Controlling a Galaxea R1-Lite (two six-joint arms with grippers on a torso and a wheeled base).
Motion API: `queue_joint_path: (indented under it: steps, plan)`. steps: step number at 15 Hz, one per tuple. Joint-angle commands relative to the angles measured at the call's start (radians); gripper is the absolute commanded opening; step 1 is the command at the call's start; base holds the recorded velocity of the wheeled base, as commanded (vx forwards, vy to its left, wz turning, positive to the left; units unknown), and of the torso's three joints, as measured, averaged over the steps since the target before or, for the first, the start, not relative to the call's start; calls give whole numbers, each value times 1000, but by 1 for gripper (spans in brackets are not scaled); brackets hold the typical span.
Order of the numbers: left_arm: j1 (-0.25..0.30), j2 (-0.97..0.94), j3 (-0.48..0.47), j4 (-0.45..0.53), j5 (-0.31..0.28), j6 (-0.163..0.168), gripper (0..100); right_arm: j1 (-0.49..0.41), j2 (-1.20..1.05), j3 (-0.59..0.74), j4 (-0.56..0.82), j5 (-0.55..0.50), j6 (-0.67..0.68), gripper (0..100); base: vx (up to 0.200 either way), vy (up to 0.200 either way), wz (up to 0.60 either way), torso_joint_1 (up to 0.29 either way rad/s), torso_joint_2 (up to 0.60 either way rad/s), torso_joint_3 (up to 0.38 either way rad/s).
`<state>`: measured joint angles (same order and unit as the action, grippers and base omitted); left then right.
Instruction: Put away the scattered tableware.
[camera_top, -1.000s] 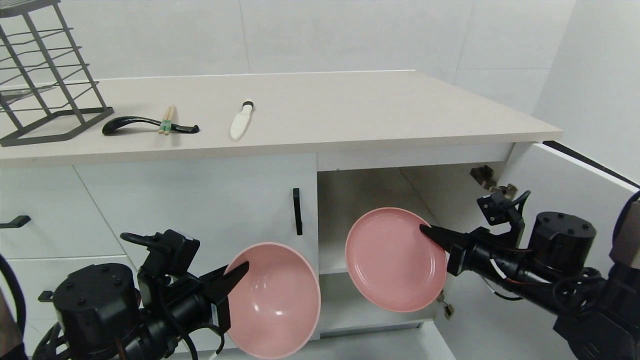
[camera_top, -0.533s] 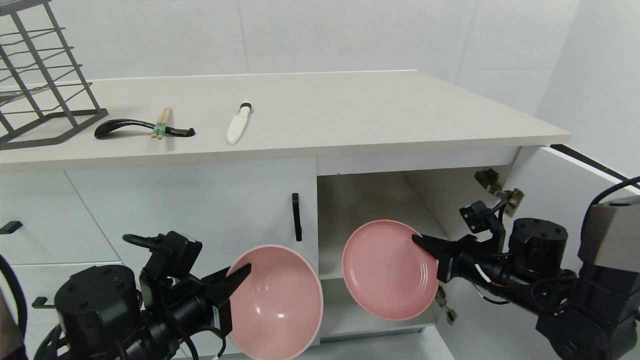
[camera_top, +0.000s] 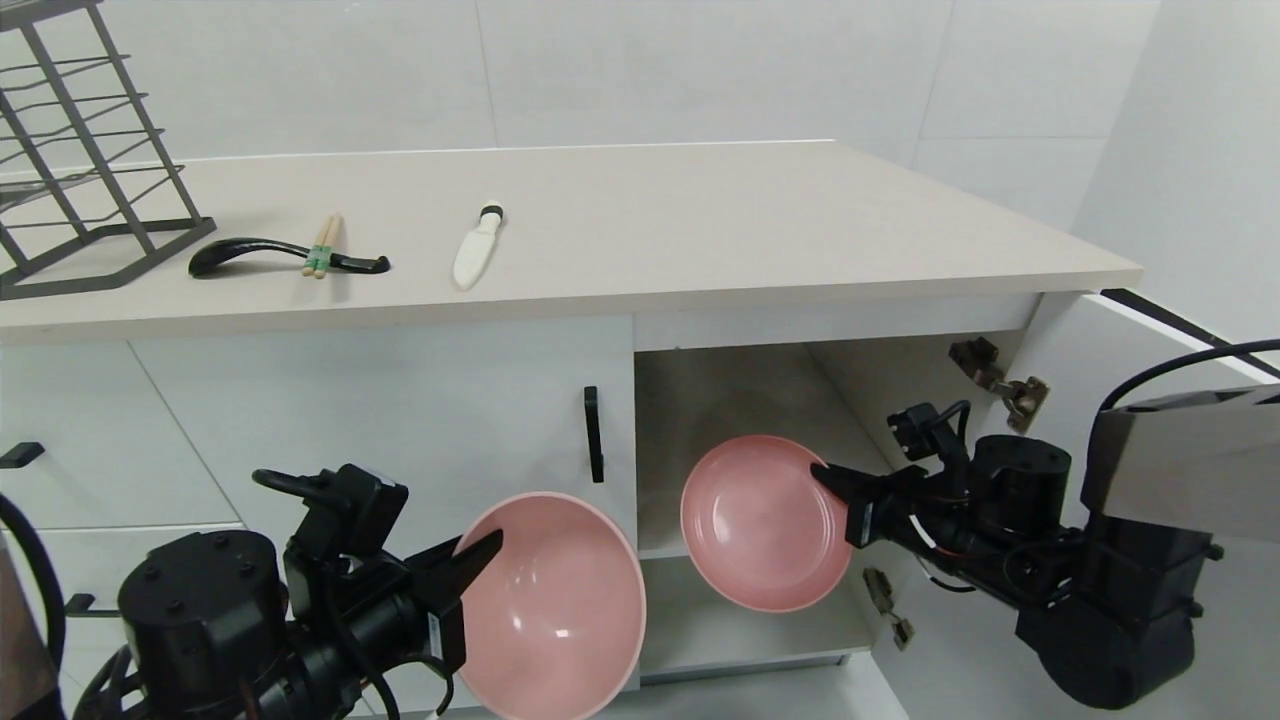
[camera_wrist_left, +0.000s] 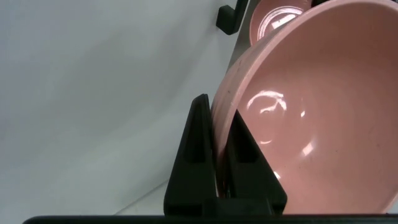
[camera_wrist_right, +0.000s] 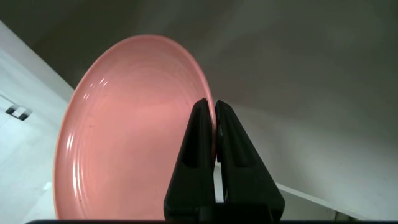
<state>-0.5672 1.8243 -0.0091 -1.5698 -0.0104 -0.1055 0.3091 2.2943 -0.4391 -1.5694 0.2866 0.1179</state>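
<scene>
Quick rundown of what you've got going on. Your left gripper is clamped on the rim of the pink bowl, one finger inside and one outside. You can see that pinch clearly in the left wrist view, where the left gripper has the rim of the bowl squeezed between its fingers. The bowl is tipped on its side, low down in front of the closed cabinet door, just below the black handle.

Your right gripper is closed tight on the edge of the pink plate. The right wrist view shows the same thing: the right gripper has the plate nipped at the rim. The plate is up on edge, nearly upright, at the mouth of the open cabinet, above the shelf. How far inside it sits, I can't really tell.

Up on the countertop there's a black spoon with chopsticks lying across its handle, a white knife near them, and a dark wire rack at the far left.
</scene>
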Motion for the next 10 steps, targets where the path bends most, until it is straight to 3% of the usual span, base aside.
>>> queue_joint_path:
  steps: [1, 3, 5, 10]
  plan:
    - [0, 7, -2, -1, 0, 0, 0, -4, 36, -32, -1, 0, 0, 0, 0, 0, 0, 0, 0, 0]
    - [0, 13, 1, -1, 0, 0, 0, -7, 59, -67, -1, 0, 0, 0, 0, 0, 0, 0, 0, 0]
    - [-2, 18, -2, -1, -2, 1, 0, -5, 86, -79, -1, 0, 0, 0, 200, 0, 0, 2, 2, 5]
    - [-3, 10, 0, -1, -2, 1, 0, 2, 125, -121, -1, 0, 0, 0, 0, 0, 0, 0, 0, 0]
